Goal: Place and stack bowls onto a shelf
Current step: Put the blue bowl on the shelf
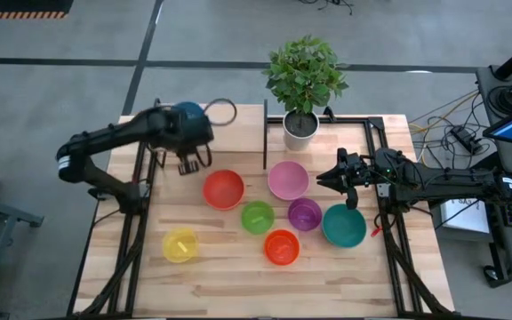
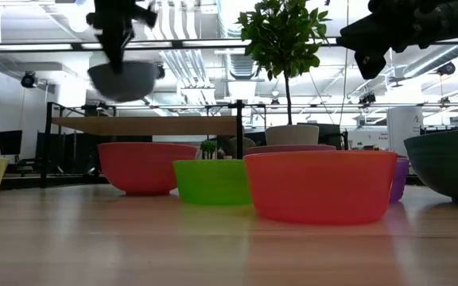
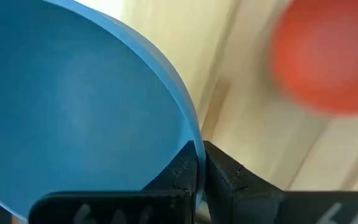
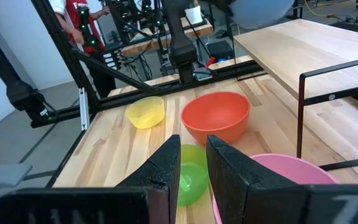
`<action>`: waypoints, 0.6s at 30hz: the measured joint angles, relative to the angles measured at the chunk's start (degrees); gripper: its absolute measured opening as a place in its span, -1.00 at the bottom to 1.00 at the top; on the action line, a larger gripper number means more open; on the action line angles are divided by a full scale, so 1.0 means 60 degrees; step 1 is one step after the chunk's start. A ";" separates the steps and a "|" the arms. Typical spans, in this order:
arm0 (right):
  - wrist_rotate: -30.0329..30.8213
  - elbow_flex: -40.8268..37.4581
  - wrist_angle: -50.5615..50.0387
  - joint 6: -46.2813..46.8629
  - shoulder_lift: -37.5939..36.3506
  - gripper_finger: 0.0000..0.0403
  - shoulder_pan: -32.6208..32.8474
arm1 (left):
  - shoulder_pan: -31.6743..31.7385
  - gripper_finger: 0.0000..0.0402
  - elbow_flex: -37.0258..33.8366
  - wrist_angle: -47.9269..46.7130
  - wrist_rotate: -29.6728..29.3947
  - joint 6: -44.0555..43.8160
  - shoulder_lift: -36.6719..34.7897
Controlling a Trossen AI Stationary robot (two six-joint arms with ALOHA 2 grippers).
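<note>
My left gripper (image 1: 190, 153) is shut on the blue bowl (image 1: 188, 111) and holds it in the air over the left part of the pale wood shelf (image 1: 238, 142), left of the black divider (image 1: 265, 133). In the low view the bowl (image 2: 124, 79) hangs above the shelf board (image 2: 157, 125). The red (image 1: 223, 189), pink (image 1: 288, 180), green (image 1: 257, 217), purple (image 1: 304, 214), teal (image 1: 343, 225), orange (image 1: 281, 246) and yellow (image 1: 180, 244) bowls sit on their bases on the table. My right gripper (image 1: 327, 175) is open and empty, hovering between the pink and teal bowls. My left gripper pinches the blue bowl's rim (image 3: 190, 134), one finger (image 3: 179, 171) inside the bowl and one finger (image 3: 229, 171) outside. In the low view the fingers come down on it from above. The bowl is lifted clear, mouth up and roughly level, hanging below the fingers over the shelf board.
A white plant pot (image 1: 300, 129) with a leafy plant stands at the table's far edge, right of the divider. Black frame rails run along both table sides. Bare wood shows at the near edge (image 1: 238, 284). Beyond the table stands a person (image 4: 82, 25).
</note>
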 joint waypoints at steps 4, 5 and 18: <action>0.0000 0.0000 -0.0001 0.0003 0.0000 -0.66 0.0000 | 0.1217 -1.00 0.0026 -0.0302 0.0147 0.0074 0.0265; 0.0000 0.0000 0.0001 0.0002 0.0000 -0.66 0.0000 | 0.1463 -1.00 0.0026 -0.0273 0.0304 0.0170 0.0320; 0.0000 0.0000 -0.0001 0.0004 0.0004 -0.66 0.0000 | 0.2297 -1.00 0.0000 -0.0264 0.0626 0.0583 0.0965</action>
